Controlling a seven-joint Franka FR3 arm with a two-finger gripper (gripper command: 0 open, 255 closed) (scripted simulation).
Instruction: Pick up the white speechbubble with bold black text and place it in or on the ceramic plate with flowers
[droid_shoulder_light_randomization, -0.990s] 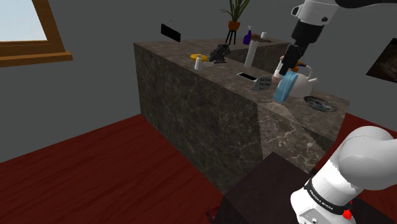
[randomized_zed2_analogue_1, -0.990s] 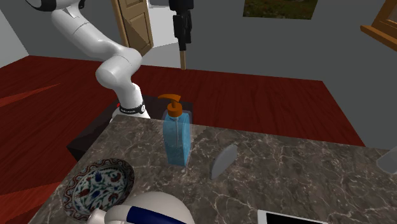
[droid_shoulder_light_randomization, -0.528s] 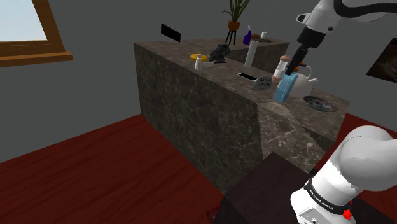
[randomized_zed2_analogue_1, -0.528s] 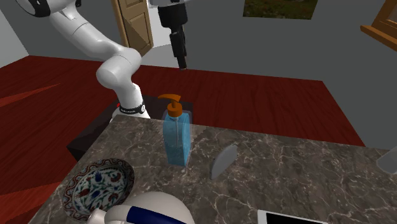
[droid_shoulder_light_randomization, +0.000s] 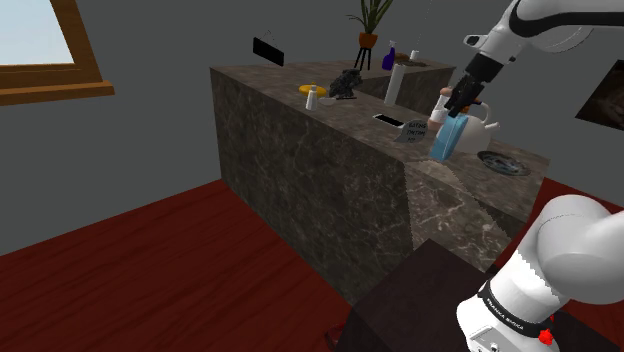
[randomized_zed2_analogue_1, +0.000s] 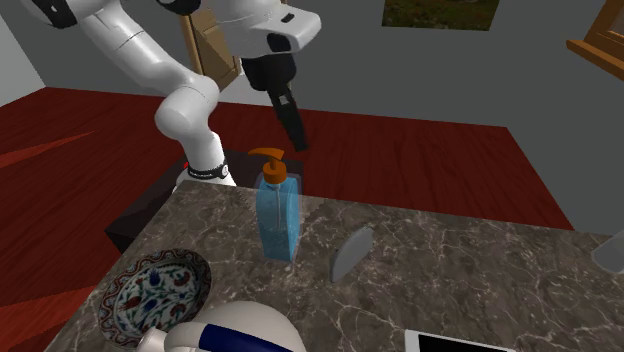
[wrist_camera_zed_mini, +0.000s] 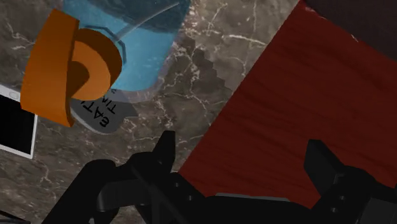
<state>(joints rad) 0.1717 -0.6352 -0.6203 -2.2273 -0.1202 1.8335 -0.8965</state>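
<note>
Shoulder view, counter: we see a long, dark, marbled stone counter (droid_shoulder_light_randomization: 330, 150) standing on a red floor (droid_shoulder_light_randomization: 150, 260).
Shoulder view, gripper: the all-black gripper (droid_shoulder_light_randomization: 458, 103) hangs slanted above a clear blue soap bottle with an orange pump (droid_shoulder_light_randomization: 447, 138). From here we cannot tell how its fingers stand.
Shoulder view, speech bubble: the grey speech bubble with black lettering (droid_shoulder_light_randomization: 411, 131) stands on the counter just beside the soap bottle, on the view's left of it.
Shoulder view, plate: the shallow round plate with a flower pattern (droid_shoulder_light_randomization: 503, 163) lies on the counter to the view's right of the soap bottle.
Second exterior view, gripper: we see the gripper (randomized_zed2_analogue_1: 297, 138) above and beyond the bottle's pump, not touching it, with its tips pointing down towards the view's right.
Second exterior view, speech bubble: we see the speech bubble (randomized_zed2_analogue_1: 349, 252) edge-on, upright on the counter (randomized_zed2_analogue_1: 470, 280), near the soap bottle (randomized_zed2_analogue_1: 277, 215) on the view's right.
Second exterior view, plate: the plate (randomized_zed2_analogue_1: 118, 290) sits at the view's lower left, well apart from the speech bubble, with the soap bottle between them.
Wrist view, gripper: the gripper (wrist_camera_zed_mini: 238, 162) has its two fingers (wrist_camera_zed_mini: 162, 153) standing apart, and nothing is between them. One is over the counter's edge and the other over the red floor (wrist_camera_zed_mini: 299, 95).
Wrist view, speech bubble: the speech bubble (wrist_camera_zed_mini: 102, 116) lies ahead of the gripper, partly hidden behind the soap bottle (wrist_camera_zed_mini: 127, 38).
</note>
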